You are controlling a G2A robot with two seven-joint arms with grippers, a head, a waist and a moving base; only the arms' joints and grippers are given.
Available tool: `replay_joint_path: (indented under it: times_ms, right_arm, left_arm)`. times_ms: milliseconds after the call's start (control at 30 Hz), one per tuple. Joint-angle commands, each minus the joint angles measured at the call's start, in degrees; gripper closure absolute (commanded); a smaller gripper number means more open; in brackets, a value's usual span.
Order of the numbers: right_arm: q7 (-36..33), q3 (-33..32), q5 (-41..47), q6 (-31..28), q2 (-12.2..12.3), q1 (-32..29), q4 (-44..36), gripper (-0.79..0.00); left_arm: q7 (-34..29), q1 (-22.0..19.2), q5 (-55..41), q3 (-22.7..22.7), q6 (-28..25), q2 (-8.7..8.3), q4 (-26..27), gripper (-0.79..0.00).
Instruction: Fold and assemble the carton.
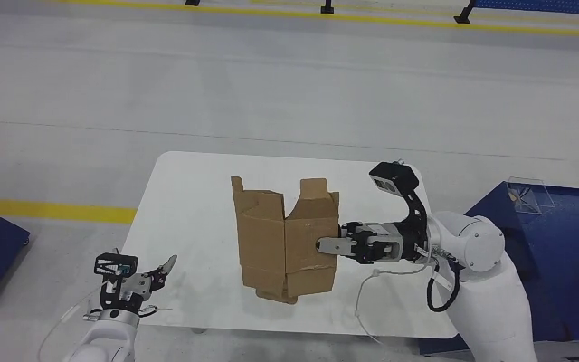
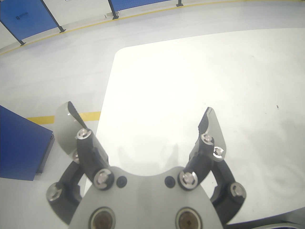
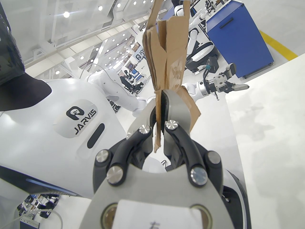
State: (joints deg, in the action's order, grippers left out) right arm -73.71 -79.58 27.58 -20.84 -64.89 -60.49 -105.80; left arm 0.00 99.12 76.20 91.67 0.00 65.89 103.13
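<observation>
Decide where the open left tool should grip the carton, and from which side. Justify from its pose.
Probably grip the carton by its free left wall, near the outer edge, bringing the left tool in from the robot's left. That wall lies roughly level as thin sheet, and the right tool clamps the opposite side.

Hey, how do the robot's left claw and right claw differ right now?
The left claw is open and empty; the right claw is shut on an edge of the carton. The left claw sits by the near corner of the table, well apart from the carton, while the right claw is at the carton's side, which is held roughly level. Both share the same build: black links and grey fingers.
</observation>
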Motion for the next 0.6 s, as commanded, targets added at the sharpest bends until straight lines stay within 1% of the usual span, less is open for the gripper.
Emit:
replay_joint_path:
  times_ms: [0, 200, 233, 267, 300, 367, 433, 500, 567]
  right_arm:
    - [0.0, 0.0, 0.0, 0.0, 0.0, 0.0, 0.0, 0.0]
    - [0.0, 0.0, 0.0, 0.0, 0.0, 0.0, 0.0, 0.0]
    - [0.9, 0.25, 0.77, 0.56, -0.05, -0.46, 0.29, 0.0]
    - [1.4, 0.8, 4.62, 1.52, -0.17, -0.86, 0.97, 0.0]
    - [0.87, 0.94, 10.46, 2.27, -0.3, -0.83, 2.57, 0.0]
    - [-3.36, 0.68, 20.72, 4.51, -0.39, 0.15, 7.14, 0.0]
    - [-8.0, 0.35, 28.5, 7.13, -0.44, 1.06, 11.59, 0.0]
    - [-13.46, 0.55, 37.38, 11.36, -0.63, 2.04, 16.53, 0.0]
    - [-14.29, 2.2, 46.06, 17.26, -1.01, 2.87, 20.0, 0.0]
  left_arm:
    - [0.0, 0.0, 0.0, 0.0, 0.0, 0.0, 0.0, -0.785]
    - [0.0, 0.0, 0.0, 0.0, 0.0, 0.0, 0.0, -0.785]
    - [0.0, 0.0, 0.0, 0.0, 0.0, 0.0, 0.0, -0.785]
    - [0.0, 0.0, 0.0, 0.0, 0.0, 0.0, 0.0, -0.785]
    - [0.0, 0.0, 0.0, 0.0, 0.0, 0.0, 0.0, -0.785]
    - [0.0, 0.0, 0.0, 0.0, 0.0, 0.0, 0.0, -0.785]
    - [0.0, 0.0, 0.0, 0.0, 0.0, 0.0, 0.0, -0.785]
    - [0.0, 0.0, 0.0, 0.0, 0.0, 0.0, 0.0, -0.785]
    - [0.0, 0.0, 0.0, 0.0, 0.0, 0.0, 0.0, -0.785]
